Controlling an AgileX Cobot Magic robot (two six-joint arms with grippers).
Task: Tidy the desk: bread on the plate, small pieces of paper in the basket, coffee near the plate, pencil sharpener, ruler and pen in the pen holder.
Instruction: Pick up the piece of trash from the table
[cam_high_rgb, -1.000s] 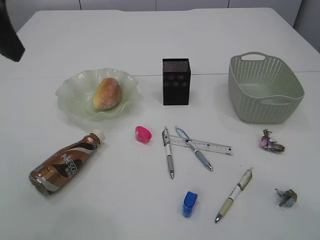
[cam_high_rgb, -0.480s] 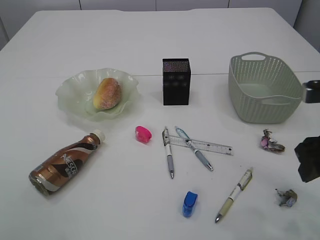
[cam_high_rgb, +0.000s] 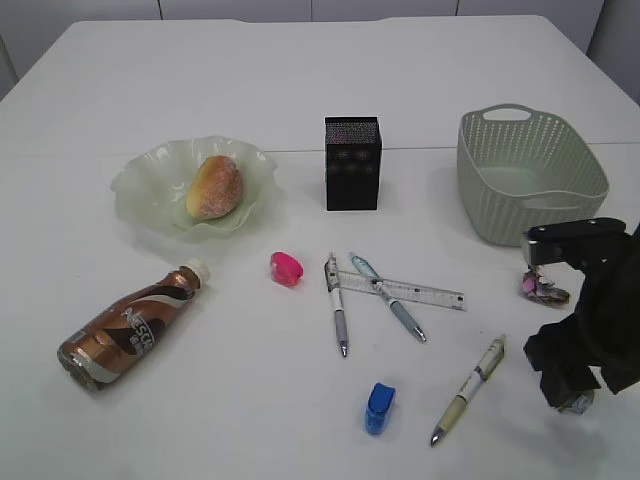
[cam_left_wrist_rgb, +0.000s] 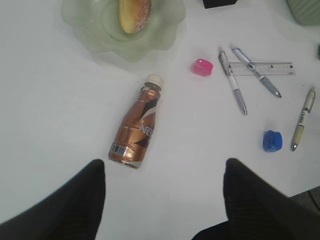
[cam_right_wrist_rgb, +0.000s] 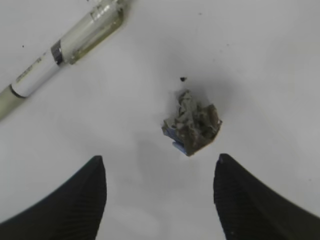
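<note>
The bread (cam_high_rgb: 214, 186) lies on the green glass plate (cam_high_rgb: 135, 185). A brown coffee bottle (cam_high_rgb: 130, 326) lies on its side in front of the plate. The black pen holder (cam_high_rgb: 352, 163) and the pale green basket (cam_high_rgb: 530, 180) stand at the back. A pink sharpener (cam_high_rgb: 286, 267), a blue sharpener (cam_high_rgb: 379, 407), a clear ruler (cam_high_rgb: 425, 293) and three pens (cam_high_rgb: 337, 304) (cam_high_rgb: 390, 298) (cam_high_rgb: 468, 388) lie mid-table. My right gripper (cam_right_wrist_rgb: 160, 162) hangs open just above a crumpled paper wad (cam_right_wrist_rgb: 192, 127); a second wad (cam_high_rgb: 541, 288) lies nearer the basket. My left gripper (cam_left_wrist_rgb: 165, 167) is open above the bare table, below the bottle (cam_left_wrist_rgb: 137, 130).
The right arm (cam_high_rgb: 590, 330) covers most of the front-right paper wad in the exterior view. A white pen (cam_right_wrist_rgb: 65, 47) lies to the upper left of the right gripper. The table's front edge shows at the lower right of the left wrist view.
The left arm has left the top-left corner of the exterior view. The right arm has come in from the right and moved over the front-right paper wad.
</note>
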